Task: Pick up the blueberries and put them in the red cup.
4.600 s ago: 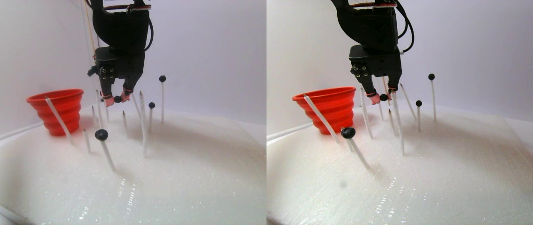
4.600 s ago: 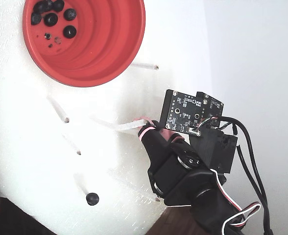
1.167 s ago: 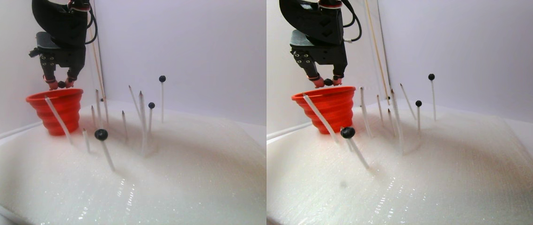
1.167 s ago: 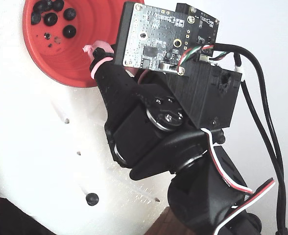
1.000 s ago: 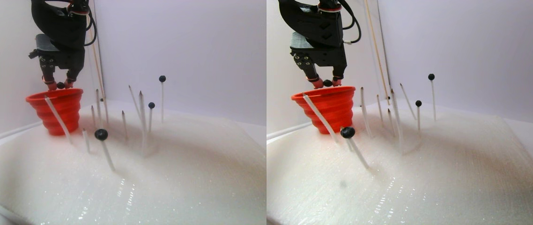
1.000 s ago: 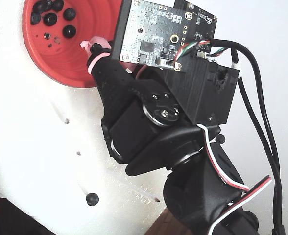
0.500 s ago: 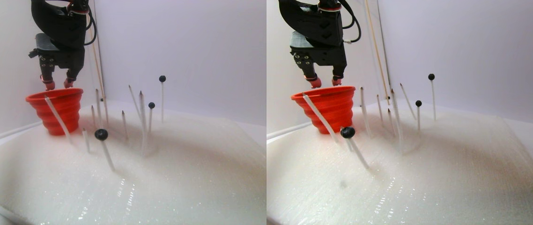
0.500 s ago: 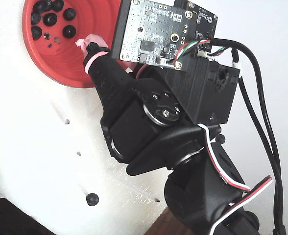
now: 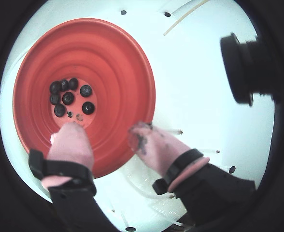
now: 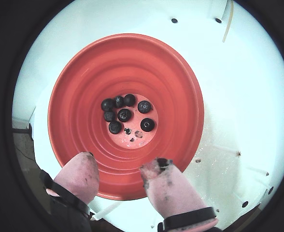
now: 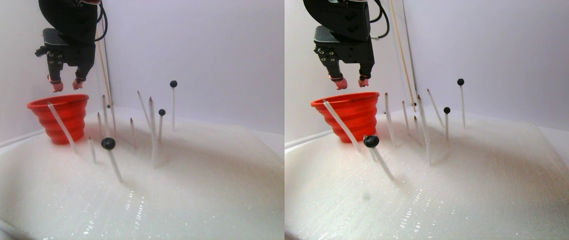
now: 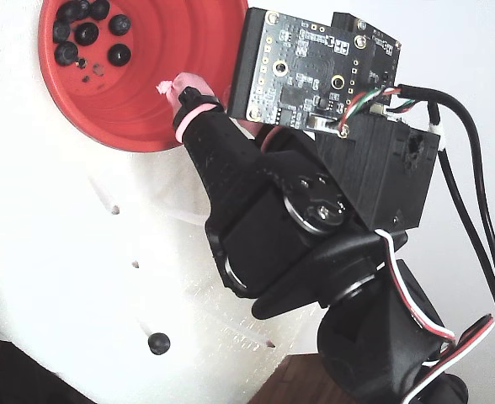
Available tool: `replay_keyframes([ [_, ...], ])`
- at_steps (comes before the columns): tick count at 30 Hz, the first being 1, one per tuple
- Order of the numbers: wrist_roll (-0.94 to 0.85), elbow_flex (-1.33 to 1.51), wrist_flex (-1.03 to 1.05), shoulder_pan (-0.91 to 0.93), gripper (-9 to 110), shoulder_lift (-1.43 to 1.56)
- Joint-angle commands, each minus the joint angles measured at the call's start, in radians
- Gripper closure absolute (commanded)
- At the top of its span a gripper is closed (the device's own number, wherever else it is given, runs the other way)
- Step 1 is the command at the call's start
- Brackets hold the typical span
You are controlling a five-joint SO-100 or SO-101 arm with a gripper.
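Observation:
The red cup (image 9: 113, 63) stands on the white foam pad and holds several blueberries (image 9: 68, 98) on its bottom; both also show in another wrist view, the cup (image 10: 84, 82) and the berries (image 10: 124, 115). My gripper (image 9: 106, 129) is open and empty, its pink stained fingertips hovering just above the cup's near rim (image 10: 122, 162). In the stereo pair view the gripper (image 11: 67, 86) hangs over the cup (image 11: 62, 117). Three blueberries sit on sticks to the cup's right: a near one (image 11: 108, 143), a middle one (image 11: 162, 112) and a tall far one (image 11: 173, 83).
Several thin bare sticks (image 11: 150, 125) stand upright in the white foam pad (image 11: 189, 190) right of the cup. A black camera (image 9: 243, 67) juts into a wrist view. In the fixed view a stick-mounted berry (image 12: 157, 342) sits near the pad's edge.

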Motion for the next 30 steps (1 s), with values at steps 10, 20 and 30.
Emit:
replay_keyframes([
  [10,-0.017,0.035,0.041,0.014,85,0.199],
  [20,-0.035,0.077,0.067,0.025,85,0.239],
  [30,-0.041,0.118,0.121,0.037,85,0.319],
])
